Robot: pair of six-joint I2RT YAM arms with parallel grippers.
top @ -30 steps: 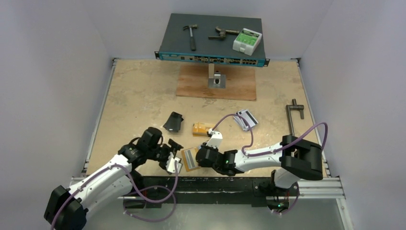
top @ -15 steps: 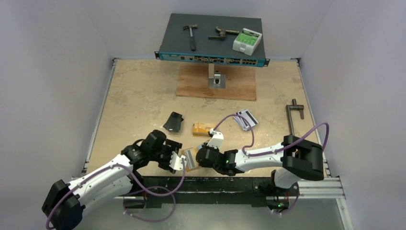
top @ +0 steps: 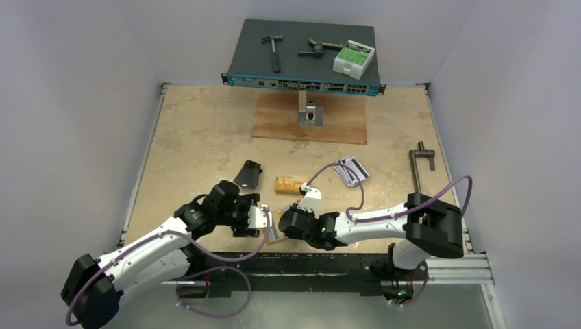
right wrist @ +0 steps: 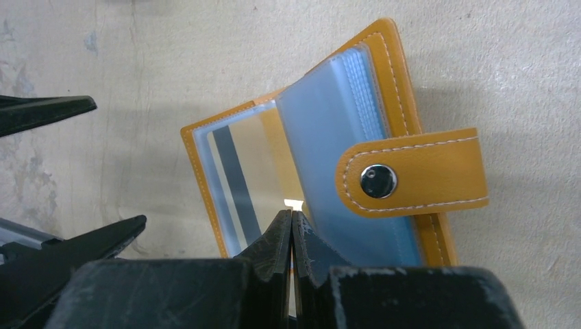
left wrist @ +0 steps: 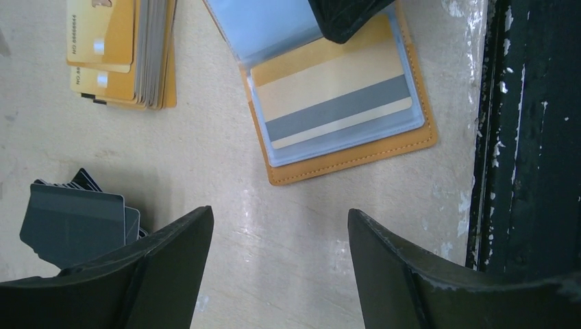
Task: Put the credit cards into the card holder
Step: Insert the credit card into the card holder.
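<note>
L gripper has swung in, spread, holder just ahead; R gripper is shut over the holder. Beige mottled table, black rail at L's right, pale walls.

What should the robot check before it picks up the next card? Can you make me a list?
1. Card holder lies open: ok.
2. Right gripper is shut, its tips over the open holder: ok.
3. Left gripper open and empty: ok.
4. One card sits inside a sleeve: ok.
5. Yellow card stack lies nearby, nothing on top: ok.
6. Next sleeve empty: cannot tell.
</note>
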